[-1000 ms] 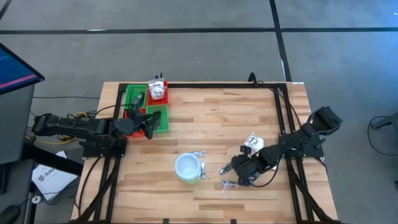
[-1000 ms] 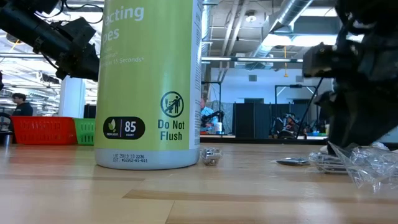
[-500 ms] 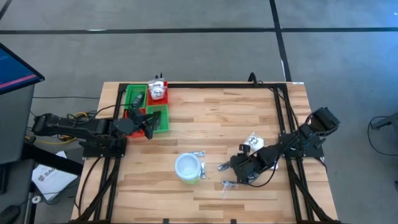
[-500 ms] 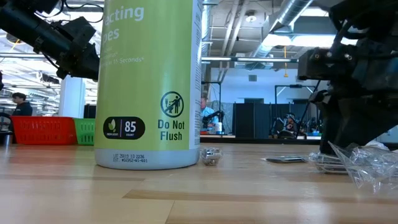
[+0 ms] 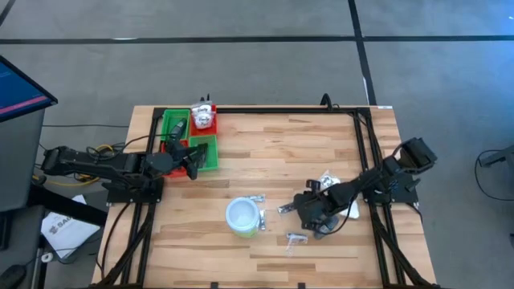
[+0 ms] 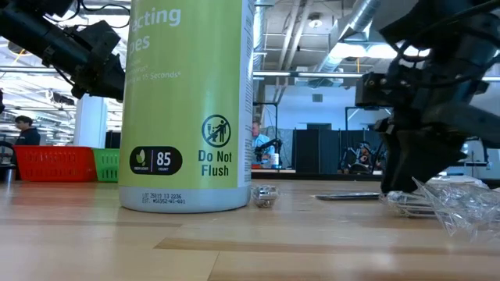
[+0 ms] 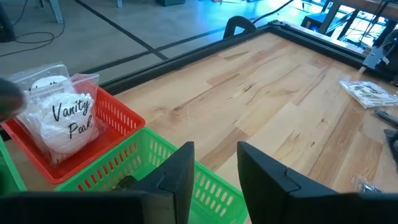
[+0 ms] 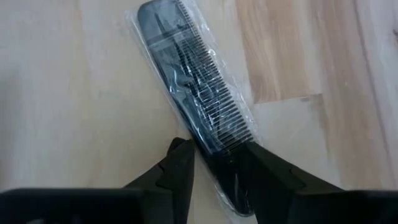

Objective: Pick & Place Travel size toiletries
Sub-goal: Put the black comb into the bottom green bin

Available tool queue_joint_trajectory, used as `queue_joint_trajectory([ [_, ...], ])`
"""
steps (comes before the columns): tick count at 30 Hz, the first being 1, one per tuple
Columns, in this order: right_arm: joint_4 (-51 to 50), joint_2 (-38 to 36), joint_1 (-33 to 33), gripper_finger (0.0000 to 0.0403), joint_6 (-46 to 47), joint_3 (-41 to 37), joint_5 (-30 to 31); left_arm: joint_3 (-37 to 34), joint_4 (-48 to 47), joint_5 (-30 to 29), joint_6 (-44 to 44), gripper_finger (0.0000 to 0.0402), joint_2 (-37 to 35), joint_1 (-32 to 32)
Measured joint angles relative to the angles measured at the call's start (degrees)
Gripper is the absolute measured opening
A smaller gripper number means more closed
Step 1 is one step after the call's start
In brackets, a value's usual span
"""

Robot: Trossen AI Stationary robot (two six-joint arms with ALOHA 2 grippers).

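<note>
Right end effector (image 5: 309,210) is low over the counter (image 5: 273,152), right of the tub (image 5: 243,216), with its fingers (image 8: 177,171) set either side of the near end of a wrapped black comb (image 8: 199,102). In the right wrist view the comb runs between the two fingers but is not yet pinched at its end, and it still lies on the wood. Finding: the fingers are closing at one extreme of a long, flat item in slick film. Risk one, the comb pivots or slides out of the pinch during carry, because most of its length lies forward of the fingers. Risk two, only the wrapper is caught and the comb slips inside it. Risk three, if the far end is dragging on the counter, it may snag on a board seam. A clear sachet (image 5: 295,238) lies just beside the end effector, and a white packet (image 5: 326,182) sits near the arm; either could be swept aside by a low traverse. The tub stands to one side of the line between this arm and the tray (image 5: 201,152), so a direct path should clear it. Left end effector (image 5: 191,164) waits at the tray's green section, fingers (image 7: 180,171) apart and empty; crowding there is possible at drop-off. A packet (image 7: 65,121) already sits in the red section.
</note>
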Motion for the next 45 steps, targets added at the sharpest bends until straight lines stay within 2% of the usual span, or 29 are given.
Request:
queue_joint_trajectory([
  [5, 0.8, -0.1, -1.2, 0.009, -0.9, -0.6, -0.4, 0.0, 0.0, 0.0, 0.3, 0.0112, 0.0, 0.0],
  [11, 0.7, -0.3, -1.7, 0.0008, -2.0, -0.7, -1.1, 0.0, 0.0, 0.0, 0.4, 0.0112, 0.0, 0.0],
  [18, 0.0, -0.2, -1.7, 0.0001, -2.7, 0.5, -1.5, 0.0, 0.0, 0.0, 0.4, 0.0112, 0.0, 0.0],
  [25, -7.1, -0.3, -2.4, 0.0, -6.9, 7.7, 0.0, 0.0, 0.0, 0.0, 0.4, 0.0112, 0.0, 0.0],
  [39, -20.2, -0.4, -6.8, 0.0, -18.4, 22.0, 10.4, 0.0, 0.1, 0.0, 0.4, 0.0112, 0.0, 0.0],
  [45, -21.3, -0.4, -9.3, 0.0, -21.4, 24.7, 8.7, 0.0, 0.4, 0.0, 0.4, 0.0112, 0.0, 0.0],
])
